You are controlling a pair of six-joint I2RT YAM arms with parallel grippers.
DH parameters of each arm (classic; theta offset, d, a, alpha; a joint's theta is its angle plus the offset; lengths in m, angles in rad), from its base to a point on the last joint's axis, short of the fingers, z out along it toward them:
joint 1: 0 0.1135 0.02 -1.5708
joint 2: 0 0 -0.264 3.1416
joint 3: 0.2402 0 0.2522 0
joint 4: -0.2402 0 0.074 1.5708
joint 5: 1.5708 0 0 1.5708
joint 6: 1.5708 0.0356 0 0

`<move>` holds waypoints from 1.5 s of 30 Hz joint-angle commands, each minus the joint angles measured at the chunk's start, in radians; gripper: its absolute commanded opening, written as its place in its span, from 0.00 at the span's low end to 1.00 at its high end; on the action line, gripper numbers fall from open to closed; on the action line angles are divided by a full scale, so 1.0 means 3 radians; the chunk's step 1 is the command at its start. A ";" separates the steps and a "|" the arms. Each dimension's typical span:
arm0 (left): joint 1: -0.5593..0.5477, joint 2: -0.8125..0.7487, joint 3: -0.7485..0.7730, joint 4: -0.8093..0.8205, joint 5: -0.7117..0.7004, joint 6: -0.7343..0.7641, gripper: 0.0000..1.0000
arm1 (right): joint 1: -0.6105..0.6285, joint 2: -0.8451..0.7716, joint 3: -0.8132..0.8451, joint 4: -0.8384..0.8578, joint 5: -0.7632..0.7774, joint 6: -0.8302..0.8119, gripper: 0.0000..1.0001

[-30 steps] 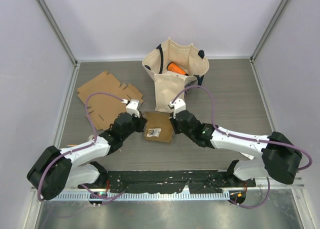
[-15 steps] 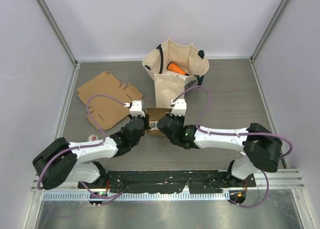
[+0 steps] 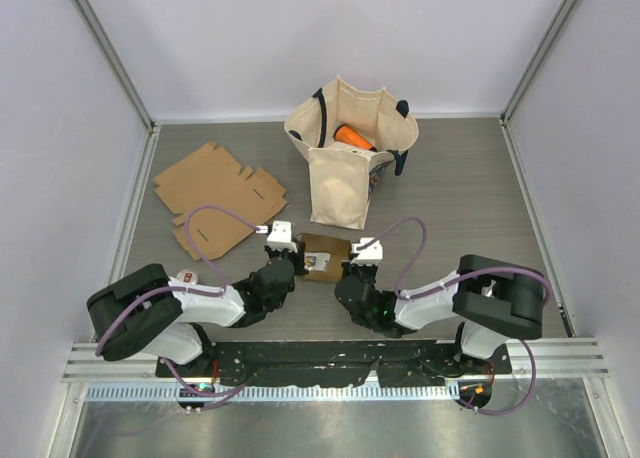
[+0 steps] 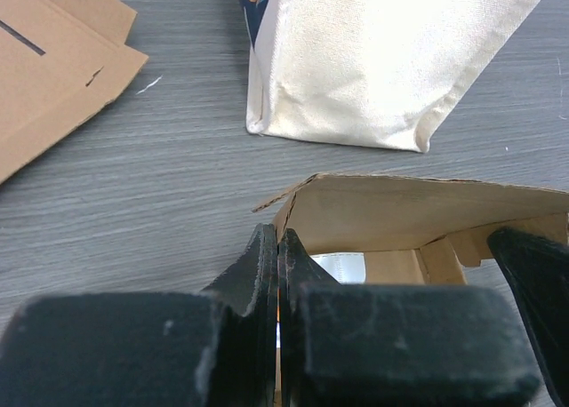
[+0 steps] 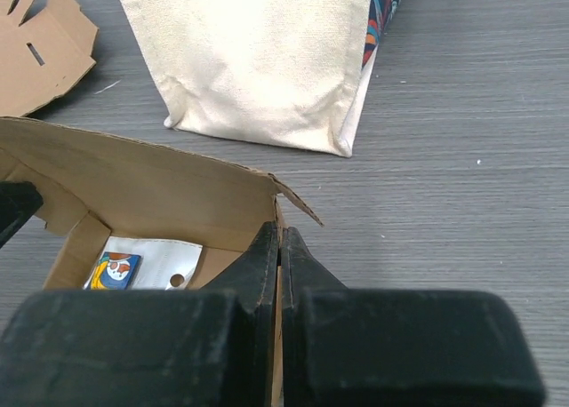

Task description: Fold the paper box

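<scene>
The paper box [image 3: 322, 256] is a small brown cardboard box, open at the top, lying between my two grippers in front of the bag. A white packet with a coloured picture [image 5: 133, 263] lies inside it. My left gripper [image 3: 291, 255] is shut on the box's left wall; in the left wrist view the fingers [image 4: 265, 256] pinch the wall's edge beside the box [image 4: 418, 207]. On the opposite side, the right gripper [image 3: 353, 269] is shut on the right wall. In the right wrist view the right gripper [image 5: 280, 238] holds the right wall of the box [image 5: 151, 180].
A cream canvas tote bag [image 3: 350, 163] stands just behind the box with an orange thing [image 3: 352, 136] inside. A flat, unfolded cardboard sheet [image 3: 215, 193] lies at the back left. A small round object [image 3: 186, 276] sits by the left arm.
Both grippers have moved only a little, and the box is about where it was, in front of the bag. Both grippers stay shut on its side walls.
</scene>
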 commanded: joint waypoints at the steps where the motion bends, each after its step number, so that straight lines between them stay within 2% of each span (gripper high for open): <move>1: -0.0109 0.0070 -0.0064 0.0390 -0.0440 -0.0161 0.00 | 0.0142 0.0184 -0.0143 0.1386 0.0552 -0.0555 0.01; 9: -0.0507 0.0136 -0.0166 0.0395 -0.0946 -0.0417 0.00 | 0.0383 0.0414 -0.0342 0.2220 0.0767 -0.1000 0.01; 10: -0.0619 0.0177 -0.0161 0.0395 -0.1174 -0.0427 0.00 | 0.0403 0.0445 -0.0353 0.2343 0.0778 -0.1036 0.01; 16: -0.0835 0.0407 -0.0156 0.0472 -0.1534 -0.0662 0.00 | 0.0526 0.0578 -0.0429 0.2722 0.0839 -0.1174 0.04; 21: -0.0922 0.0494 -0.0140 0.0503 -0.1698 -0.0718 0.00 | 0.0623 0.0685 -0.0450 0.2922 0.0951 -0.1318 0.10; 23: -0.0948 0.0560 -0.0120 0.0498 -0.1703 -0.0794 0.00 | 0.0664 0.0650 -0.0465 0.2902 0.0891 -0.1338 0.18; 24: -0.0953 0.0581 -0.0115 0.0488 -0.1723 -0.0815 0.00 | 0.0700 0.0548 -0.0480 0.2765 0.0890 -0.1338 0.21; 25: -0.0973 0.0612 -0.0110 0.0487 -0.1729 -0.0836 0.00 | 0.0761 0.0482 -0.0475 0.2606 0.0890 -0.1278 0.32; 26: -0.0978 0.0642 -0.0074 0.0487 -0.1724 -0.0831 0.00 | 0.0802 0.0370 -0.0420 0.2357 0.0890 -0.1171 0.38; 28: -0.1004 0.0653 -0.0074 0.0487 -0.1764 -0.0826 0.00 | 0.0843 -0.0100 -0.0323 0.0868 0.0692 -0.0615 0.53; 29: -0.1009 0.0653 -0.0064 0.0487 -0.1769 -0.0810 0.00 | 0.0833 -0.0269 -0.0114 0.0107 0.0569 0.0451 0.55; 30: -0.1009 0.0633 -0.0069 0.0472 -0.1795 -0.0785 0.00 | 0.0833 -0.0392 -0.0036 -0.1080 0.0502 0.0801 0.56; 32: -0.1024 0.0607 -0.0059 0.0462 -0.1810 -0.0744 0.00 | 0.0828 -0.0704 -0.0041 -0.1479 0.0135 0.1018 0.58; 35: -0.1050 0.0571 -0.0054 0.0441 -0.1856 -0.0688 0.00 | 0.0818 -0.1230 -0.0102 -0.2383 -0.0376 0.1376 0.60; 38: -0.1070 0.0556 -0.0048 0.0426 -0.1882 -0.0662 0.00 | 0.0772 -0.1824 -0.0077 -0.2971 -0.0883 0.1576 0.63; 42: -0.1086 0.0617 0.0033 0.0401 -0.1902 -0.0580 0.00 | 0.0675 -0.2534 -0.0092 -0.3218 -0.1390 0.1785 0.66; 44: -0.1096 0.0668 0.0090 0.0401 -0.1918 -0.0519 0.00 | 0.0608 -0.2805 0.0020 -0.3544 -0.1487 0.1979 0.70; 45: -0.1101 0.0678 0.0105 0.0401 -0.1918 -0.0509 0.00 | 0.0446 -0.2873 0.0071 -0.3617 -0.1563 0.2046 0.75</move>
